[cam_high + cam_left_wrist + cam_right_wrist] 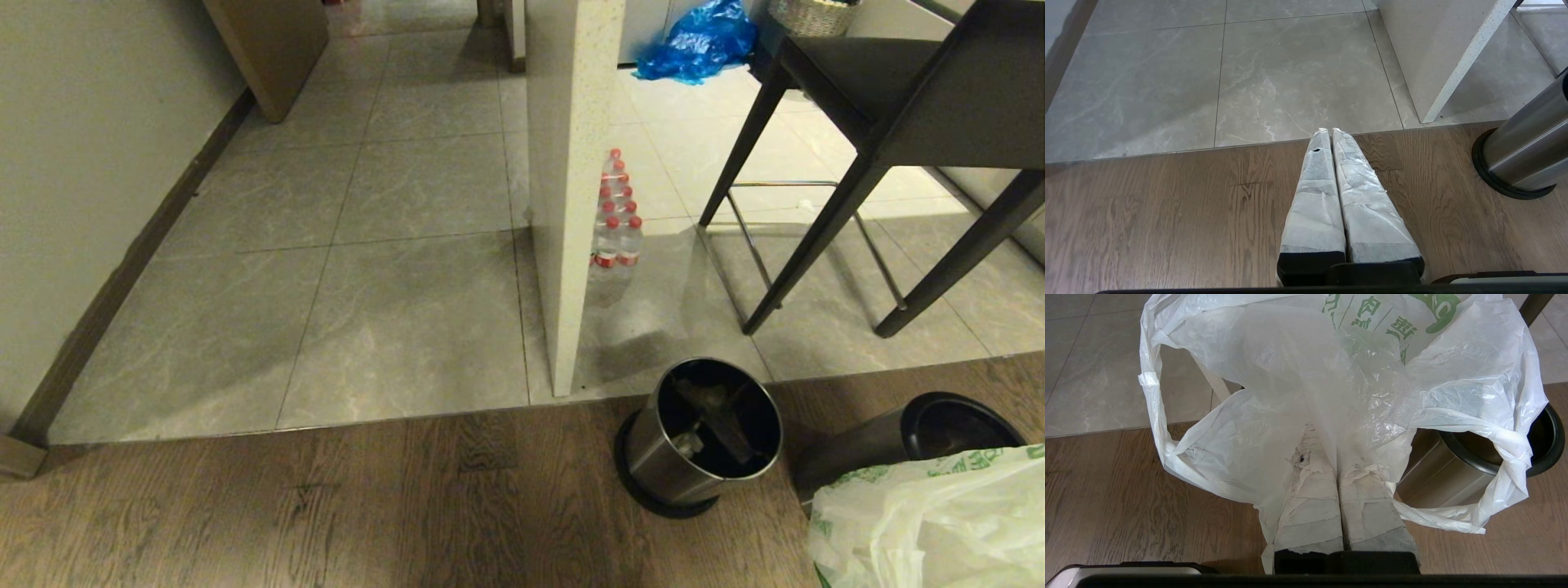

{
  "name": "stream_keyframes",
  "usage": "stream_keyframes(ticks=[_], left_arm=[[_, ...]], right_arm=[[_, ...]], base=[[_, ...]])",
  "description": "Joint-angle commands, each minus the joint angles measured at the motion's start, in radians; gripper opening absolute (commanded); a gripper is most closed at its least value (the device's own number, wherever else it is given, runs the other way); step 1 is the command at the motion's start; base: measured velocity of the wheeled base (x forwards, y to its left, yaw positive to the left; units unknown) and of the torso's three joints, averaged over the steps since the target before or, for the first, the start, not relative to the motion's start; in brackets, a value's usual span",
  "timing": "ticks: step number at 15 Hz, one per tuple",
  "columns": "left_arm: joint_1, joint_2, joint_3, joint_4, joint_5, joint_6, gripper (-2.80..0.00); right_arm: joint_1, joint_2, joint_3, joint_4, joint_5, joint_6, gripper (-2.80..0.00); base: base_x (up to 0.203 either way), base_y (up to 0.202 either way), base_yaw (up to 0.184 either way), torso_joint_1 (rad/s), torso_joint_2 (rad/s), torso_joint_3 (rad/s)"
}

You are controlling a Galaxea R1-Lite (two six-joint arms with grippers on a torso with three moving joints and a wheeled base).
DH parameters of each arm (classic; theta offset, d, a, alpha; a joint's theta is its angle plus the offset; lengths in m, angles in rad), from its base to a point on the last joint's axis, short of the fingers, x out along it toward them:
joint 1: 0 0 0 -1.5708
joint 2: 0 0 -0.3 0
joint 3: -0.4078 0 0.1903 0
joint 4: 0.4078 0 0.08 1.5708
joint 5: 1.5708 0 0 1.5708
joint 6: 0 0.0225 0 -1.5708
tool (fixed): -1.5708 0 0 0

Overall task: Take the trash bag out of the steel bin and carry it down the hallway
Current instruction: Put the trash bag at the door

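The right gripper (1336, 465) has its taped fingers (1310, 506) pressed together, pinching a fold of the trash bag (1339, 375). The bag hangs from the fingertips, out of the bin, its crinkled film with green printing spread over and beyond the jaws; one handle loop hangs open on each side. In the head view the bag (931, 523) fills the lower right corner.

The left gripper (1329, 132) holds nothing; its wrapped fingers (1314, 196) lie tight against each other, over the wood floor (1147, 212).

Two steel bins stand on the wood planks. One bin (702, 433) stands in the open, unlined, its dark interior exposed. The second bin (906, 441) lies just behind the bag, partly covered by it; in the right wrist view its black rim (1549, 445) shows through a handle loop.

The hallway (392, 245) of grey tiles begins just beyond the plank edge. A pale partition (571, 163) stands on the tile near the first bin, splitting the way ahead. A row of red-capped bottles (616, 216) sits against its right face. A dark stool (882, 122) stands further right, and a blue bag (698, 41) lies beyond it.
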Motion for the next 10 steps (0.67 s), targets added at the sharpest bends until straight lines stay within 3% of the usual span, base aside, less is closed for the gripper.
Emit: stream_keyframes(ticks=[1, 10], left_arm=[[0.0, -0.002, 0.0, 0.0, 0.0, 0.0, -2.8], [0.0, -0.002, 0.0, 0.0, 0.0, 0.0, -2.8]], right_arm=[[0.0, 0.002, 0.0, 0.0, 0.0, 0.0, -2.8], [0.0, 0.002, 0.0, 0.0, 0.0, 0.001, -2.8]], base=[[0.0, 0.0, 0.0, 0.0, 0.0, 0.0], [0.0, 0.0, 0.0, 0.0, 0.0, 0.0]])
